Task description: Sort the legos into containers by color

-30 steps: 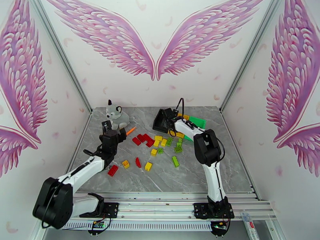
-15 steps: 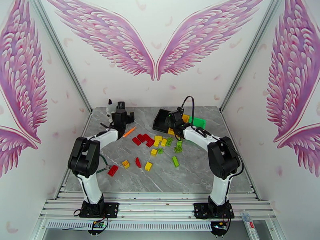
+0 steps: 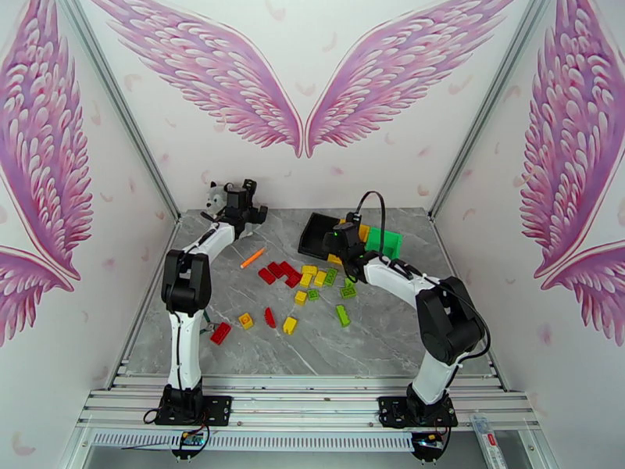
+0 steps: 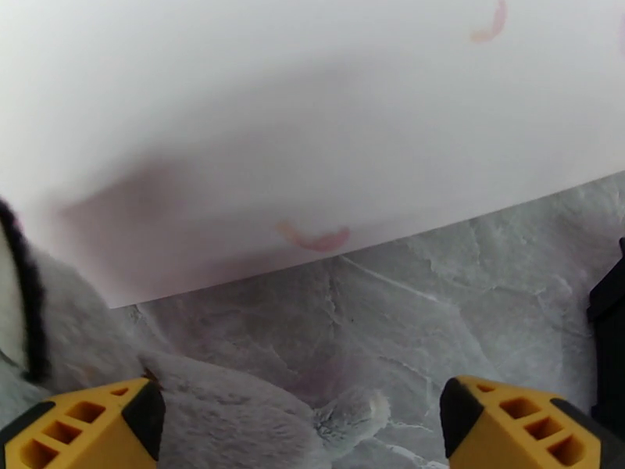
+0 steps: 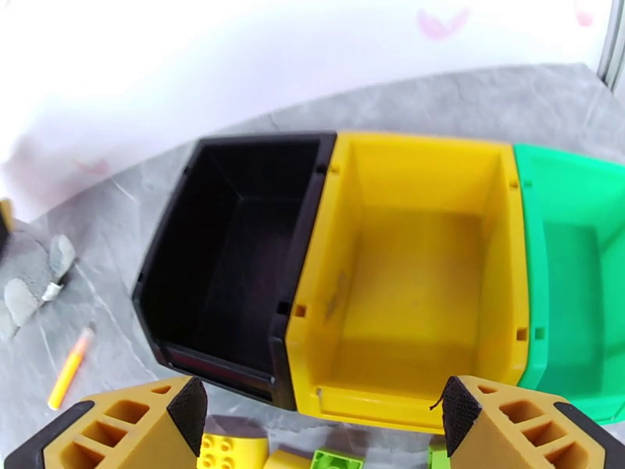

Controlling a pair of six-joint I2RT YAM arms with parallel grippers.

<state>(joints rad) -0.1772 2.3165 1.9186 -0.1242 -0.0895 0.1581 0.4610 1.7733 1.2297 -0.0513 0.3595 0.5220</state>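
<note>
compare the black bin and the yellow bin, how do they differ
The black bin is dark, the yellow bin bright. The black bin ends the row; the yellow bin sits in the middle, with the green bin on its other side. Both are open, empty, alike in shape, and touch along one wall.

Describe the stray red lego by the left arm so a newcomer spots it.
On the grey table, front-left, beside the left arm's upright link, lies one red lego. Of all the reds it lies nearest the front edge and farthest left.
</note>
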